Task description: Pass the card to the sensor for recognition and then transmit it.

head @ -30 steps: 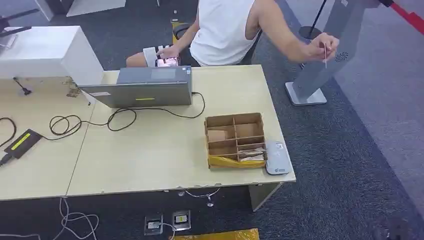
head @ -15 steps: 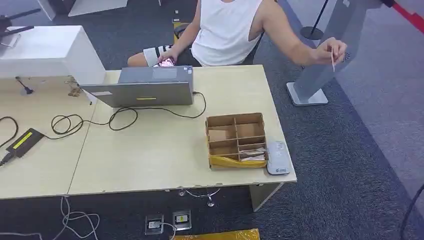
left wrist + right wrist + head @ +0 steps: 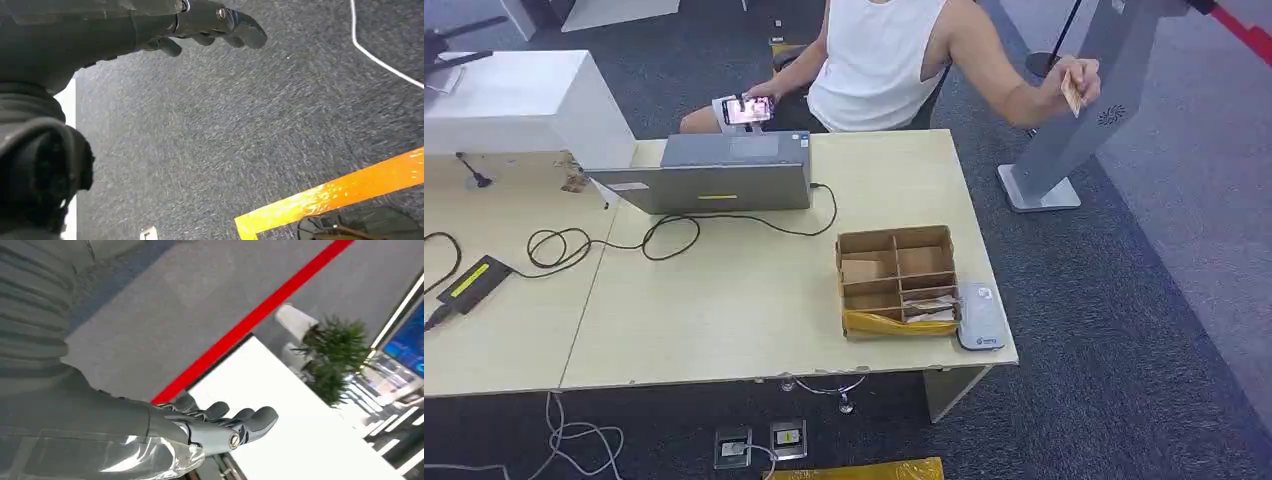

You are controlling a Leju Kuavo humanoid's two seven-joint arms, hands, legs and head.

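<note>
The card (image 3: 1072, 97) is pinched in a person's hand (image 3: 1074, 80) beyond the table's (image 3: 724, 330) far right corner, nearer the right hand (image 3: 220, 427), which like the left hand (image 3: 210, 25) hangs empty, fingers loosely extended.

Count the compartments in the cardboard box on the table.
6 in the cardboard box: two large at the far end, four smaller ones nearer the robot. The yellow bag may hide more.

Even, bright overhead light falls on the desk (image 3: 754, 300), and shadows there are faint. The head view is sharp. The left wrist view is well lit and its carpet (image 3: 225, 140) is fairly sharp. The right wrist view glares white on a white surface.
</note>
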